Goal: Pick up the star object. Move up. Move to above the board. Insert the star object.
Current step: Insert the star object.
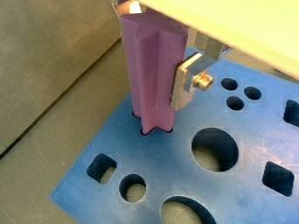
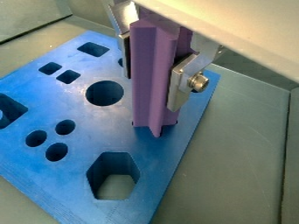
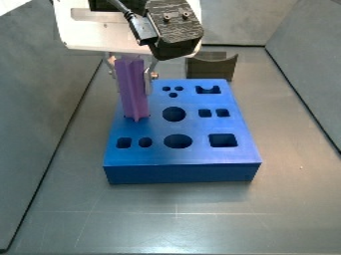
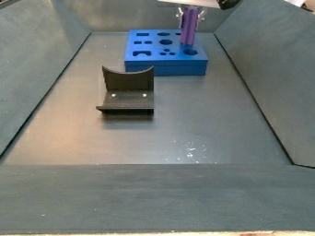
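The purple star object stands upright with its lower end in a cut-out hole near one edge of the blue board. My gripper is shut on the star object's upper part; one silver finger presses its side. The same shows in the other wrist view, with the star object, the finger and the board. In both side views the star object rises from the board under my gripper.
The dark L-shaped fixture stands on the grey floor apart from the board; it also shows behind the board in a side view. Grey bin walls surround the floor.
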You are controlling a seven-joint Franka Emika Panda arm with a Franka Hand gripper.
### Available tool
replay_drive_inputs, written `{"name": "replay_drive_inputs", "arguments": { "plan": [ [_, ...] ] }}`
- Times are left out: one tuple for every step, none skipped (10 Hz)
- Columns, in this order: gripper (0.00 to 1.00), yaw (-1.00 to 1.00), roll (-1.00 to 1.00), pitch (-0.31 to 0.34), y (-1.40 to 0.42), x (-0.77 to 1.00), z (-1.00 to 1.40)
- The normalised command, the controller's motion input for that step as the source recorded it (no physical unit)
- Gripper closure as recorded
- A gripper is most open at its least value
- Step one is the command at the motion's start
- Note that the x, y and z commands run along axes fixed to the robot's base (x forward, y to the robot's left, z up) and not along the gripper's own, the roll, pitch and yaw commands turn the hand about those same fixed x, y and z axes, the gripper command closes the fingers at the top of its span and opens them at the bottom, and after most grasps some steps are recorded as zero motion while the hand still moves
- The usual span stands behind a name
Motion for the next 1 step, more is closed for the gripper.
{"name": "replay_drive_inputs", "arguments": {
  "plan": [
    [1.00,0.00,0.00,-0.031,0.00,0.00,-0.01]
  ]
}}
